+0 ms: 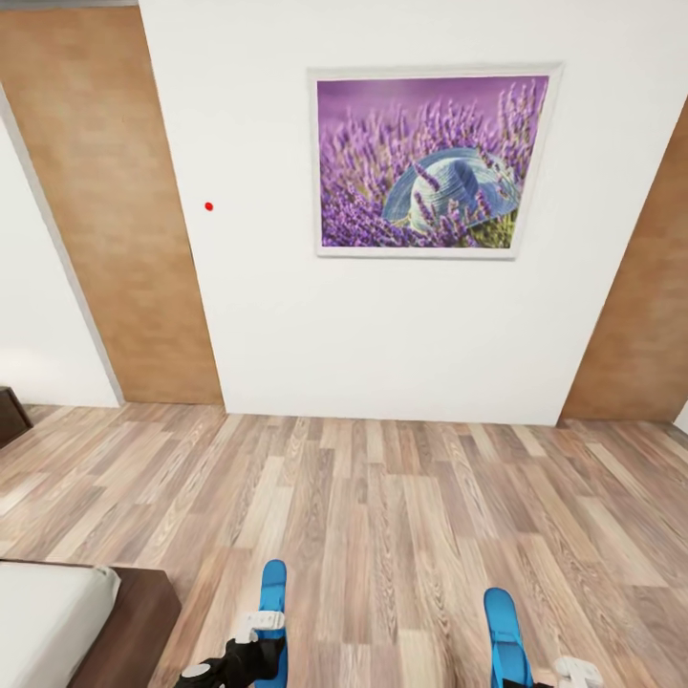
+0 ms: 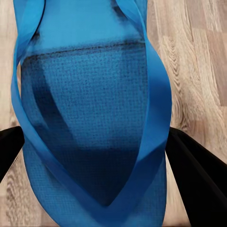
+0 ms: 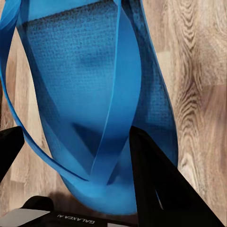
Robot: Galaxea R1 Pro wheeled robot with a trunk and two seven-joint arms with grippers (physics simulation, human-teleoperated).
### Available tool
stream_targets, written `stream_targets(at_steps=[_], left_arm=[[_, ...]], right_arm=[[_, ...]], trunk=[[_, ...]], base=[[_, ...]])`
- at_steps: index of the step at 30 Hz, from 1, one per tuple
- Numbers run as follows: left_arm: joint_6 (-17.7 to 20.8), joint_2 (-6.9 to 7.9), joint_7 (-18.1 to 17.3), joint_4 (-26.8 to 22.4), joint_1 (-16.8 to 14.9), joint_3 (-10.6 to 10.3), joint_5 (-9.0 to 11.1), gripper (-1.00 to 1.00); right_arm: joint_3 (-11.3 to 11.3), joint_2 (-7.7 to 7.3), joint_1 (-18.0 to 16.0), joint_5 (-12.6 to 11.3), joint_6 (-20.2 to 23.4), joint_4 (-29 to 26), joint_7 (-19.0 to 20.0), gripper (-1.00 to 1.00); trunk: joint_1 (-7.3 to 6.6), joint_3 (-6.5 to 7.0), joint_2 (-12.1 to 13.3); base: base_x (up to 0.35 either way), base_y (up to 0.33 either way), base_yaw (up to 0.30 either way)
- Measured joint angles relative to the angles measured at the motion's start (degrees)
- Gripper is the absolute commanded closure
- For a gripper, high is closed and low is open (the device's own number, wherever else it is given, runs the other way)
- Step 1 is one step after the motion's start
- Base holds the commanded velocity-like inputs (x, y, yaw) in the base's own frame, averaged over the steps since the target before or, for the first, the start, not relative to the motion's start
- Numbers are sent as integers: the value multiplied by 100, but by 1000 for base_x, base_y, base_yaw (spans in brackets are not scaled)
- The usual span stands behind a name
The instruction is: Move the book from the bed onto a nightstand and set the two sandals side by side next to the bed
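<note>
L gripper clamped on one blue sandal, R gripper clamped on the other sandal. Both held above plank floor, long axes pointing away from robot toward white wall, approx parallel, well apart. Bed corner near L sandal. "GALAXEA" seems printed on R gripper body.
</note>
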Motion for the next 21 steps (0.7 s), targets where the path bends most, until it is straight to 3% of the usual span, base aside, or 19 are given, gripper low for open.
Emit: stream_targets(at_steps=[15,21], left_arm=[[-3,0,0,3,-1,-1,0,100],[-3,0,0,2,0,-1,0,100]], right_arm=[[2,3,1,3,0,7,1,100],[2,4,0,3,0,3,2,100]], trunk=[[0,0,0],[0,-6,0]], base=[[325,0,12],[325,0,171]])
